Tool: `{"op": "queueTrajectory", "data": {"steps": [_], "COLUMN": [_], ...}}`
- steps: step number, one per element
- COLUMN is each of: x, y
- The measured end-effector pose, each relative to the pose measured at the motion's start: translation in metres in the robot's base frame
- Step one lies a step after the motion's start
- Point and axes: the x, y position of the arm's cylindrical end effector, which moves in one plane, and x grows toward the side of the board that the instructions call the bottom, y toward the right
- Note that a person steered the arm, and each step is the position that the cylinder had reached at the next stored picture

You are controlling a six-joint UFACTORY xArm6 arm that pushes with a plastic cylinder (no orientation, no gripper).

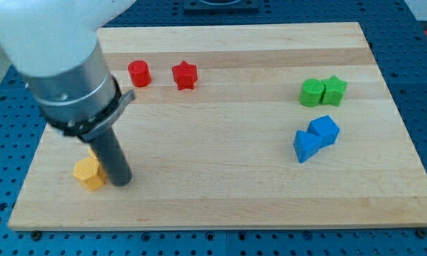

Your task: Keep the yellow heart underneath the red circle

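One yellow block (89,174), shape unclear, is touched on its right by my tip (121,182); red circle (138,73) lies well above. No claw is fitted.

A pale wooden board (234,64) lies on a blue perforated table (420,64).

Just 1 view: looking down at a slant from beyond the wooden board's (220,206) bottom edge, facing its far edge, close enough that the board nearly fills the frame.
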Motion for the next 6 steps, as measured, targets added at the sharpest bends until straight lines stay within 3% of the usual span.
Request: {"op": "queueTrajectory", "data": {"steps": [1, 2, 5, 6], "x": [0.039, 0.051, 0.048, 0.048], "y": [0.0, 0.0, -0.102, -0.106]}}
